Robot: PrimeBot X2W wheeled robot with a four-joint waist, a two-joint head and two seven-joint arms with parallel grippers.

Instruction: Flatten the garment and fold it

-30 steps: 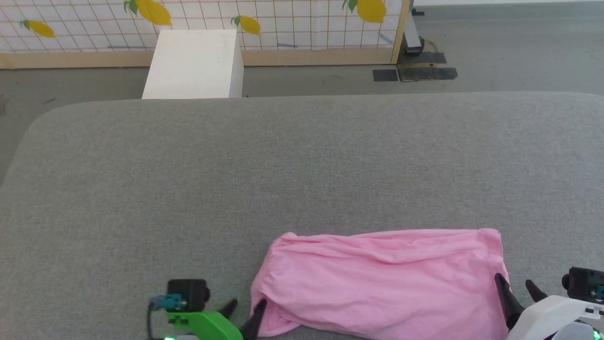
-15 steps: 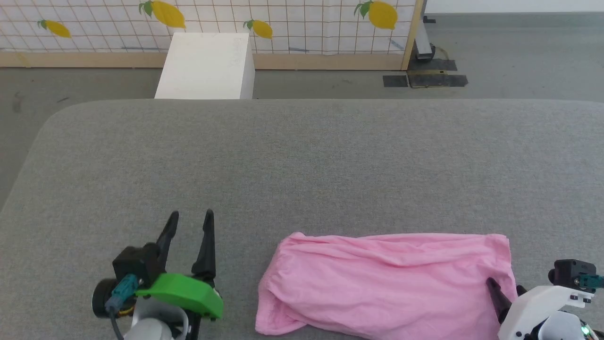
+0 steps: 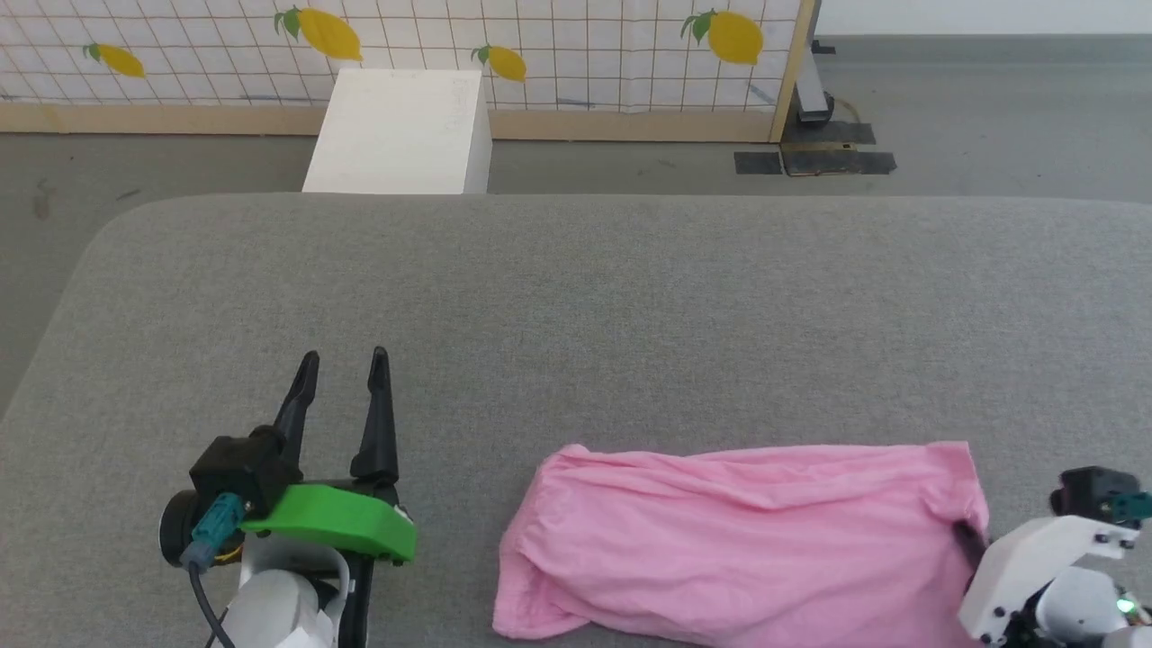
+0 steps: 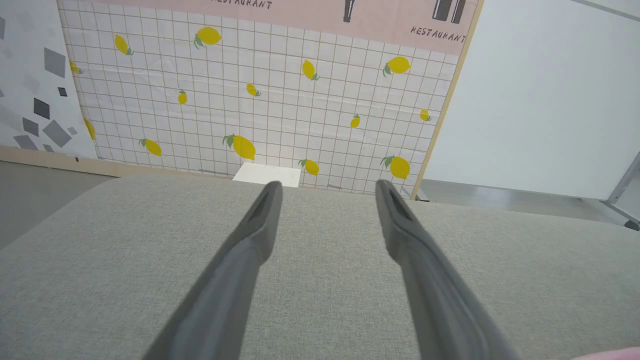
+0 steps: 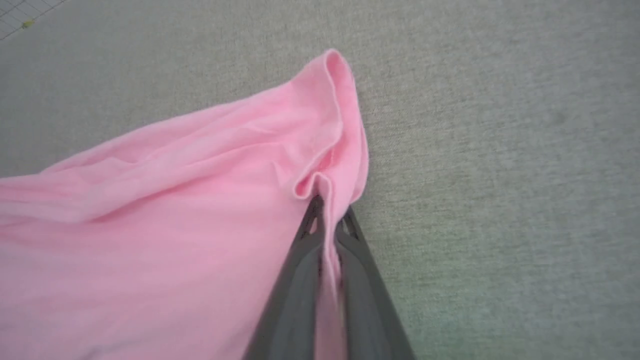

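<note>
Garment: the light pink garment (image 3: 738, 540) is being shown lying rumpled in a long band along the near edge of the table (image 3: 585, 315), reaching toward the near right corner. Its left end is bunched into a rounded fold.

Right gripper: the right gripper (image 3: 970, 540) is being shown at the garment's right end. In the right wrist view its jaws (image 5: 330, 207) are being pressed together on the garment (image 5: 175, 200). A doubled fold of the rolled edge is being pinched between them, and a strip of pink cloth is being seen running down between the two fingers.

Left gripper: the left gripper (image 3: 344, 355) is being held over bare table toward the near left corner, well apart from the garment's left end. Its jaws are being held apart, the fingers pointing toward the far edge. In the left wrist view (image 4: 327, 185) grey table surface is being seen between them. The fingertips are being held clear of the table.

Beyond the far edge: a white box (image 3: 396, 135) is being seen on the grey floor (image 3: 990, 117), in front of a gridded panel with lemons (image 3: 558, 36).
</note>
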